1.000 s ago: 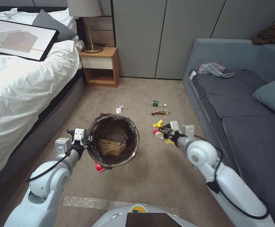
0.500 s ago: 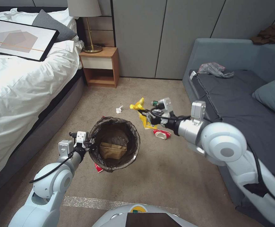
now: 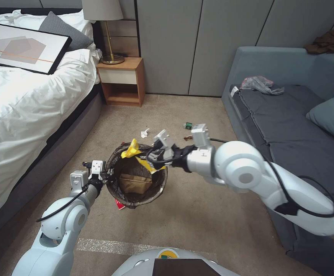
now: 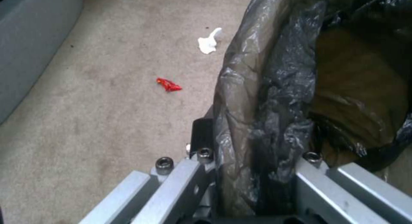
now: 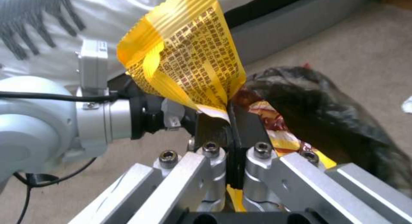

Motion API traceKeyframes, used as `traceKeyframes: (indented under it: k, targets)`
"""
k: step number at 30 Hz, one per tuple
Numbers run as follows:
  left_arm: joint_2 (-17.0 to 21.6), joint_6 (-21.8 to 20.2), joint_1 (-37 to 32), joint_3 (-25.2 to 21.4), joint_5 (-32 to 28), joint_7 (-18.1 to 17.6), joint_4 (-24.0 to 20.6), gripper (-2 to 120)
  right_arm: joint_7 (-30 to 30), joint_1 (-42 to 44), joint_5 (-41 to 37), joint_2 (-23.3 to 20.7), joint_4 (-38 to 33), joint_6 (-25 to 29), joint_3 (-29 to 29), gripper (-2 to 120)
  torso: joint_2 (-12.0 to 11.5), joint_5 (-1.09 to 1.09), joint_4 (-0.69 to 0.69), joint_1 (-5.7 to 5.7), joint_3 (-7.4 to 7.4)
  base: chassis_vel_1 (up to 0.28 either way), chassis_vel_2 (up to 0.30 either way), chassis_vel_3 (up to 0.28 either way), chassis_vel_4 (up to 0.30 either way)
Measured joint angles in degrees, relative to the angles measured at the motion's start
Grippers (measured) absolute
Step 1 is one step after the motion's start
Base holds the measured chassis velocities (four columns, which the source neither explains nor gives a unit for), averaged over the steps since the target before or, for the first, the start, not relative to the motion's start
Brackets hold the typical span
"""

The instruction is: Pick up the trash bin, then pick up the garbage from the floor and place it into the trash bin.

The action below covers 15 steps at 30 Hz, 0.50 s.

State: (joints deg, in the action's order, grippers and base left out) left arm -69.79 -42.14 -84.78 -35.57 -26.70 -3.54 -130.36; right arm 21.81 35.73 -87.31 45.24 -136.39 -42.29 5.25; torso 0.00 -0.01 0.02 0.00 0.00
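Now, your right gripper (image 3: 153, 156) pinches the yellow wrapper (image 3: 137, 155) over the trash bin (image 3: 137, 173), which your left gripper (image 3: 106, 173) clamps by the rim. Center the wrapper over the opening, then part the fingers so it drops inside.
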Motion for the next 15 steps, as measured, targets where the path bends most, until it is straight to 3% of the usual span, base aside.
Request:
traceKeyframes:
  k: [1,4,5,7,15]
  targets:
    - [0.0,0.0,0.0,0.0,0.0,0.0,0.0,0,0.0,0.0,0.0,0.0,0.0,0.0,0.0,0,0.0,0.0,0.0,0.0,0.0,0.0,0.0,0.0,0.0]
    - [-0.5,0.0,0.21,-0.47,0.23,0.25,0.76,0,-2.18,-8.99,-1.45,-1.77,1.14,0.03,-12.5,0,0.0,0.0,-0.03,0.0,0.0,0.0,0.0,0.0,0.0]
    - [-0.5,0.0,0.21,-0.47,0.23,0.25,0.76,0,-2.18,-8.99,-1.45,-1.77,1.14,0.03,-12.5,0,0.0,0.0,-0.03,0.0,0.0,0.0,0.0,0.0,0.0]
    - [-0.72,0.0,0.49,-0.67,0.26,0.25,1.04,0,-2.33,-12.52,-0.39,-0.79,2.43,0.05,-19.0,0,0.0,0.0,-0.03,0.0,0.0,0.0,0.0,0.0,0.0]
    - [-1.28,0.0,0.62,-1.74,-0.19,0.13,1.21,0,-1.3,-17.06,2.52,4.95,8.04,0.1,-28.61,-1,0.0,-0.01,0.0,0.0,0.01,0.0,0.0,0.0,0.0]
